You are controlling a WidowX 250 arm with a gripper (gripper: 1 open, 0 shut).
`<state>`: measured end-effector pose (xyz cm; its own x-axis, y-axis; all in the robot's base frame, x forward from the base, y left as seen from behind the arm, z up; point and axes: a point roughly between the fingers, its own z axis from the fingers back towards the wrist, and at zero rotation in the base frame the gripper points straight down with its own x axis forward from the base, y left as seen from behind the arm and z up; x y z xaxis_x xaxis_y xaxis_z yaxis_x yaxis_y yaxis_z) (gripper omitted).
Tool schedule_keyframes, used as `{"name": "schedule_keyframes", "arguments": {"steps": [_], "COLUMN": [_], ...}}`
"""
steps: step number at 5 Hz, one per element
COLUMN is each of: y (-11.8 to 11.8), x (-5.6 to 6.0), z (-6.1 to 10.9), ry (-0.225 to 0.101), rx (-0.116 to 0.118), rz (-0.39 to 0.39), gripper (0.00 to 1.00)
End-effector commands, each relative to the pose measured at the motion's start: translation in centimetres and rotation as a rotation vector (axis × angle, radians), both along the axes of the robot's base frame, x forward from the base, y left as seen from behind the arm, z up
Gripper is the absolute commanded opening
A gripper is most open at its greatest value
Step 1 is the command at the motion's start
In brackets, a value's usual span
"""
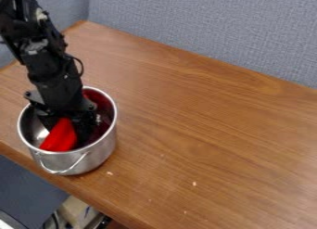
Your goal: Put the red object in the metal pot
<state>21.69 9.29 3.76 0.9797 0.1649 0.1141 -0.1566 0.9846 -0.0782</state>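
The metal pot (77,159) stands near the front left corner of the wooden table. The red object (56,135) lies inside it, leaning against the left inner wall. My black gripper (74,122) reaches down into the pot right beside and over the red object. Its fingertips are sunk below the rim and read as shut. The arm hides whether they pinch the red object. The pot's thin wire handle (62,168) hangs over the front wall.
The brown wooden table (210,112) stretches to the right and back of the pot. Its front edge (124,209) runs close under the pot, with dark floor below. A grey-blue wall (223,29) stands behind the table.
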Motion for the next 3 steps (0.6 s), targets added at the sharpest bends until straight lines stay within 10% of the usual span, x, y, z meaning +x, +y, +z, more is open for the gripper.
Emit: {"name": "schedule_keyframes", "arguments": {"steps": [1, 3], "y": [1.1, 0.4], "x": [1.0, 0.8], "z": [0.4, 0.9], "ry": [-0.062, -0.088], "rx": [0.027, 0.014], "rz": [0.003, 0.017], "gripper": [0.00, 0.00]}}
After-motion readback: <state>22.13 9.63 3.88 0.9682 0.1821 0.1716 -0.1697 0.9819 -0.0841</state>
